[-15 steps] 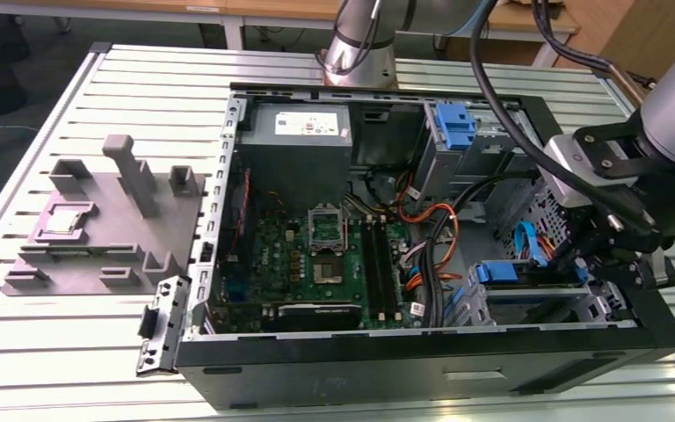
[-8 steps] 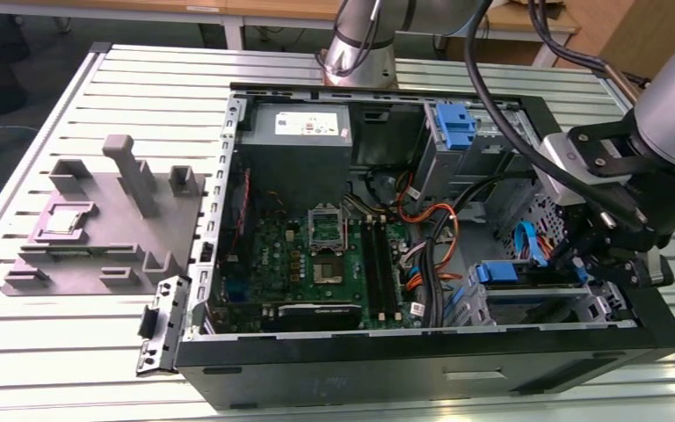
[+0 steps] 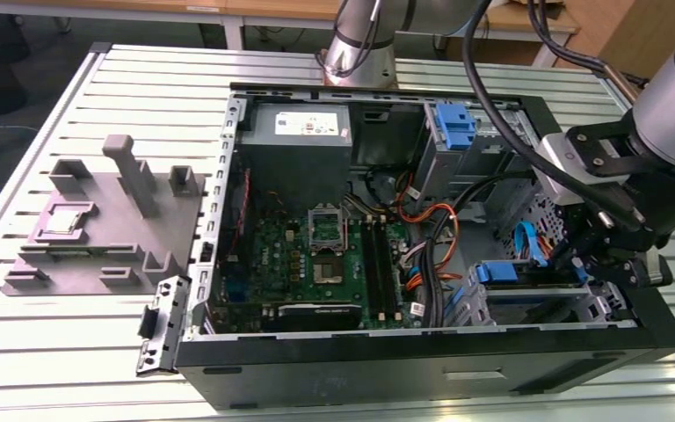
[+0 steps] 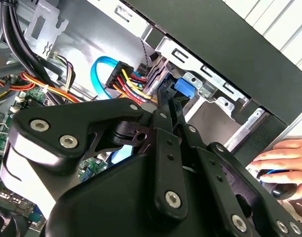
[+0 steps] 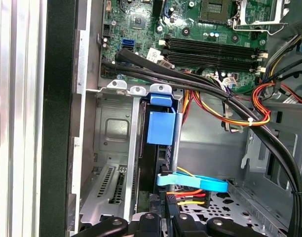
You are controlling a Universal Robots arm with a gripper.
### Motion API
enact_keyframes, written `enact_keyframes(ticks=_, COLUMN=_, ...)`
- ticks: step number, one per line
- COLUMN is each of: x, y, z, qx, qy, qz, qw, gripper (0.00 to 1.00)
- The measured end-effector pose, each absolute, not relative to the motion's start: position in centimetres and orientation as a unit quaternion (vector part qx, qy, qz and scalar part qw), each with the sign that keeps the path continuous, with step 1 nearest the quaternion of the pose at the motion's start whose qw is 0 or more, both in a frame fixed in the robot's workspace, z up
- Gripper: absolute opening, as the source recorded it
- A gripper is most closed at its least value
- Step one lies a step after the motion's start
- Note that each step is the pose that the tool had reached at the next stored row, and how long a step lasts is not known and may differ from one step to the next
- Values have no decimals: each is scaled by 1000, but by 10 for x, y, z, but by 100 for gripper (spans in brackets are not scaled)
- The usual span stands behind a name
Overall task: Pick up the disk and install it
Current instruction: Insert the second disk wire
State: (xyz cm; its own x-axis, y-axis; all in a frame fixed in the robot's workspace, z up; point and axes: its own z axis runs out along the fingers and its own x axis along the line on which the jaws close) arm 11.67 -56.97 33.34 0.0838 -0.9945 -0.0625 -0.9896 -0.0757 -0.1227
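Arm comes in from the exterior view's right, wrist bent down so the gripper (image 3: pixel 599 255) sits inside the open PC case (image 3: pixel 431 360), over the drive cage corner nearest the camera on that side. Black cable bundle (image 3: pixel 478 70) loops from above down to the wrist.

The disk (image 5: pixel 158 143) stands on edge in the drive cage (image 5: pixel 111 138), slotted in the bay with its blue carrier tab facing out toward the motherboard (image 5: pixel 205 34). In the exterior view the same blue carrier (image 3: pixel 508 273) sits just beside the gripper. In the second wrist view the fingertips (image 4: pixel 166 98) are drawn close together right at the disk's cabled end, next to the power plug with red/yellow/black wires (image 4: pixel 126 81) and a light-blue data cable (image 4: pixel 99 74). Can't tell if the fingers are pinching the disk or just closed against it; no clear gap between them.

A person's hand (image 4: pixel 282 160) rests on something dark on the table outside the case.

Labels: white sticker on the grey power supply (image 3: pixel 300 127), print not legible. A second blue bracket (image 3: pixel 455 127) stands in the far bay. Grey fixture block (image 3: pixel 103 220) lies on the slatted table (image 3: pixel 56 352), close beside the case.
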Motion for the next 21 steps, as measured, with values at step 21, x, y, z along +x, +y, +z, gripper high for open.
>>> enact_keyframes(ticks=21, x=117, y=-565, z=333, qx=-733, qy=677, qz=-19, qw=66, gripper=16)
